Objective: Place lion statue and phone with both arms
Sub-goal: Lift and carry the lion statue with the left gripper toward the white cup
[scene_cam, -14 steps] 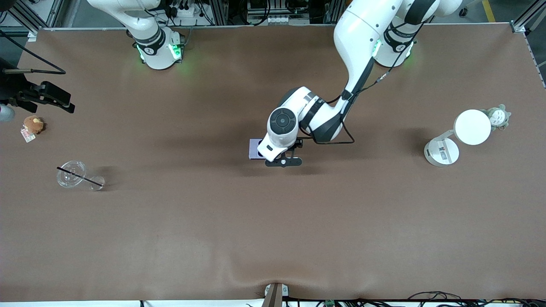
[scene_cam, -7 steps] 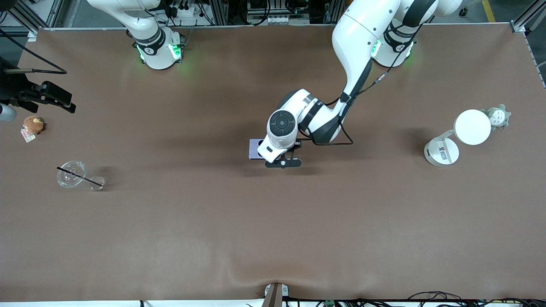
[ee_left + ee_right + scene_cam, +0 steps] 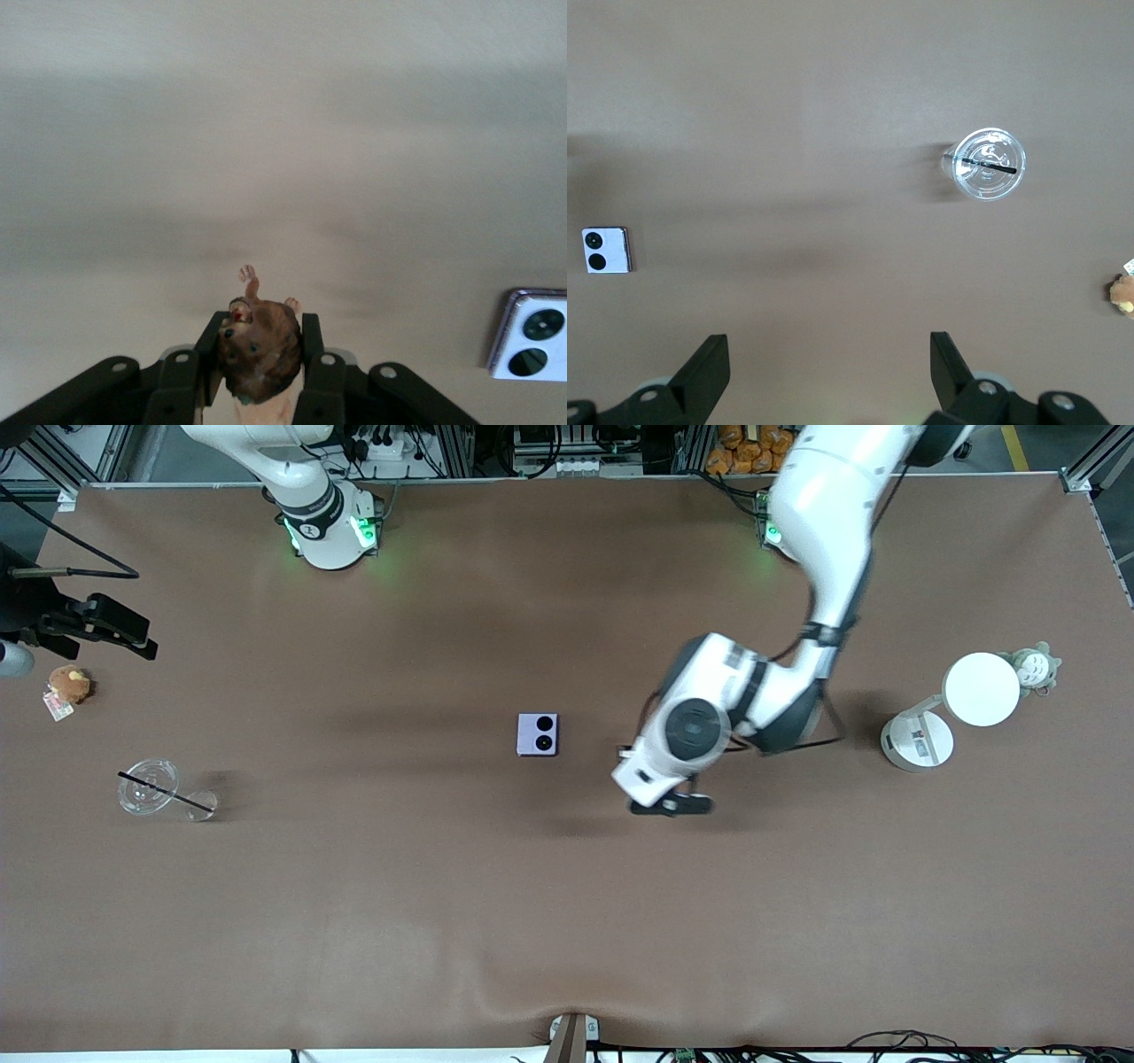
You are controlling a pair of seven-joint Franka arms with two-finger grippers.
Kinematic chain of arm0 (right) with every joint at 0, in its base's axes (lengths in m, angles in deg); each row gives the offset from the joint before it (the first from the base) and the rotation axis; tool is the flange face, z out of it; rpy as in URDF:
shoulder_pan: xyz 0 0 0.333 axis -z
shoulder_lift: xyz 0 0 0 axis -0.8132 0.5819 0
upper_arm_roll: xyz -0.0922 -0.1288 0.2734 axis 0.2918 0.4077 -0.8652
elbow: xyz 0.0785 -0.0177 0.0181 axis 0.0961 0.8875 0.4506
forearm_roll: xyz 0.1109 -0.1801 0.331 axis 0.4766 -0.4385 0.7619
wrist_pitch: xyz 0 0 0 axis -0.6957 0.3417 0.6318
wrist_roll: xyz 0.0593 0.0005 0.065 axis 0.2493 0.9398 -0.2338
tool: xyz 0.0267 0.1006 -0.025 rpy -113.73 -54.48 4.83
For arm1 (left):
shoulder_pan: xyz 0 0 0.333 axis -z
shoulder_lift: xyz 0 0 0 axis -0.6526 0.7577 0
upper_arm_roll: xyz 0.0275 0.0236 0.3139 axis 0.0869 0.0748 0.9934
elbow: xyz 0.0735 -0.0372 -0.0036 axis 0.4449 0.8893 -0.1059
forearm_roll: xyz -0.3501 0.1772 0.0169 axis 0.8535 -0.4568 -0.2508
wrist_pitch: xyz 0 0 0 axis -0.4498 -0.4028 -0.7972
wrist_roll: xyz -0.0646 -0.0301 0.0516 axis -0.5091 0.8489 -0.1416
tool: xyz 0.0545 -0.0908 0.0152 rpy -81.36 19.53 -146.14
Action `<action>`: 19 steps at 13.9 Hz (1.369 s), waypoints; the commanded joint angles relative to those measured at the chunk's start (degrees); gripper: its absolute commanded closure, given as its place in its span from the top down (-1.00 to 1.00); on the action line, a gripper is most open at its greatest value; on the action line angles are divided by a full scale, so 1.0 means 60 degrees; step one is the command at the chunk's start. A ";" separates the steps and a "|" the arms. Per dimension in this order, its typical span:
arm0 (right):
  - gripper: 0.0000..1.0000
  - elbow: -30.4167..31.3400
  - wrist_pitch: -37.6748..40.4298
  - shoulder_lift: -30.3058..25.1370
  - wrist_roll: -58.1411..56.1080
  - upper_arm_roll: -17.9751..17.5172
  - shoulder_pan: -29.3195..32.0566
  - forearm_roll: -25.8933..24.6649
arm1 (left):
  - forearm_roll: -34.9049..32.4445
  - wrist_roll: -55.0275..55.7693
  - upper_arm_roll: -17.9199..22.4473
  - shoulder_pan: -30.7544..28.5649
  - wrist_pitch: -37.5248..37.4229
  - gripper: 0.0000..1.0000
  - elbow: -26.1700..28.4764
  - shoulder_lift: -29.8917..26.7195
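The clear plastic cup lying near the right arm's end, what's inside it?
A thin black straw lies across the clear cup, sticking out past its rim. Otherwise only brown table shows through the plastic. Whether any liquid remains inside cannot be told.

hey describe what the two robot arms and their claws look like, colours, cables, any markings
Both arms are glossy white with black joint bands. The left arm has a round dark cap near its wrist and thin black cables looping alongside. Green lights glow at both bases; the right arm's base carries a small logo. Each claw, left and right, is matte black with silver screws.
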 commanded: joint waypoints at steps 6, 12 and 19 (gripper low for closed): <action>1.00 -0.0032 0.0024 -0.0060 0.0061 0.0040 -0.0098 -0.0062 | -0.0682 -0.1326 -0.0139 -0.2363 -0.0204 -1.00 0.1735 -0.1776; 1.00 -0.0032 -0.0005 -0.0060 0.0075 0.0040 -0.0113 -0.0062 | -0.1251 -0.2719 -0.0125 -0.3348 0.1874 -1.00 0.4123 -0.2451; 1.00 -0.0032 -0.0020 -0.0060 0.0148 0.0040 -0.0244 -0.0062 | -0.1414 -0.3962 -0.0140 -0.4593 0.4028 -1.00 0.5853 -0.2437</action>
